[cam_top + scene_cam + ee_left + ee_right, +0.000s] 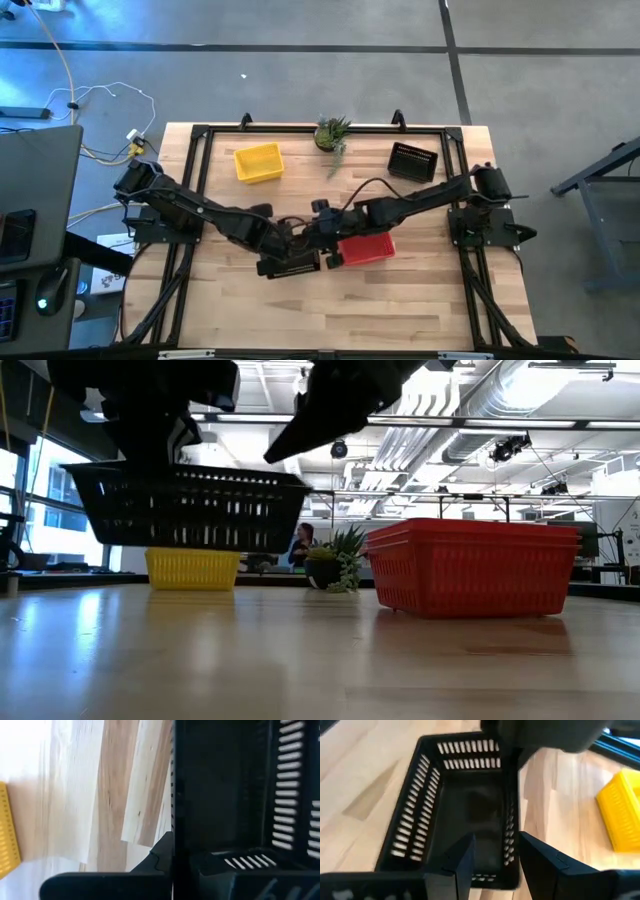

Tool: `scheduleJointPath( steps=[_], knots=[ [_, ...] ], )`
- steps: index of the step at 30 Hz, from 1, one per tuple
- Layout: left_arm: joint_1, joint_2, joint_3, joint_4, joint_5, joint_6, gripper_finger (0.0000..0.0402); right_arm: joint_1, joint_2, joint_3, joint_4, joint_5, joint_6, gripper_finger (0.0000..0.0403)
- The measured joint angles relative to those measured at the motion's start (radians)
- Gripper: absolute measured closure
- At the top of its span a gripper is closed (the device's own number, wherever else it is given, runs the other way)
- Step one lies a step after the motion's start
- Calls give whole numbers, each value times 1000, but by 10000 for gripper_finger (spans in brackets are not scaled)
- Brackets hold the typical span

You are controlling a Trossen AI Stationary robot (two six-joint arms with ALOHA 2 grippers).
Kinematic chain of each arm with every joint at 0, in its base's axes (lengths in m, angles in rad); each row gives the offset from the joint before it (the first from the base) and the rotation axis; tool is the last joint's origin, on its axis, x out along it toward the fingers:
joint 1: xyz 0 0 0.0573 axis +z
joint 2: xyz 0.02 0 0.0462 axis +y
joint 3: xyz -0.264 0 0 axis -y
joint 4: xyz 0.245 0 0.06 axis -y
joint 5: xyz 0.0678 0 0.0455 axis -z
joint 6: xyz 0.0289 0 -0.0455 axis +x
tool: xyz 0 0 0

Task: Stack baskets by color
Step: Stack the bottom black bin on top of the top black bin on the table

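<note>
Overhead pipes are seen beyond the table (420, 300), above whose middle a black basket (190, 508) is held clamped by the left gripper (285, 262), the right gripper (325, 250) parted beside it; carrying to the far-right black stack (412, 160) is judged next.

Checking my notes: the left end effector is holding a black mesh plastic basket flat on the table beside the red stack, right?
Not quite. The left end effector holds the black mesh plastic basket beside the red mesh plastic basket stack, but lifted clear of the wooden table, not resting on it. The low view shows the gap.
</note>
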State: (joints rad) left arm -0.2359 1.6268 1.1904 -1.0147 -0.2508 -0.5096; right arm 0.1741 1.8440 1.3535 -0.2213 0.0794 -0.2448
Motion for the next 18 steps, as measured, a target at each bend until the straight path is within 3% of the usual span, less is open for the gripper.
scheduleJointPath(
  steps=[18],
  knots=[
    [-34, 0, 0, 92, -53, 62, 401, -6, 30, 1, -6, 20, 74, 280]
  ],
)
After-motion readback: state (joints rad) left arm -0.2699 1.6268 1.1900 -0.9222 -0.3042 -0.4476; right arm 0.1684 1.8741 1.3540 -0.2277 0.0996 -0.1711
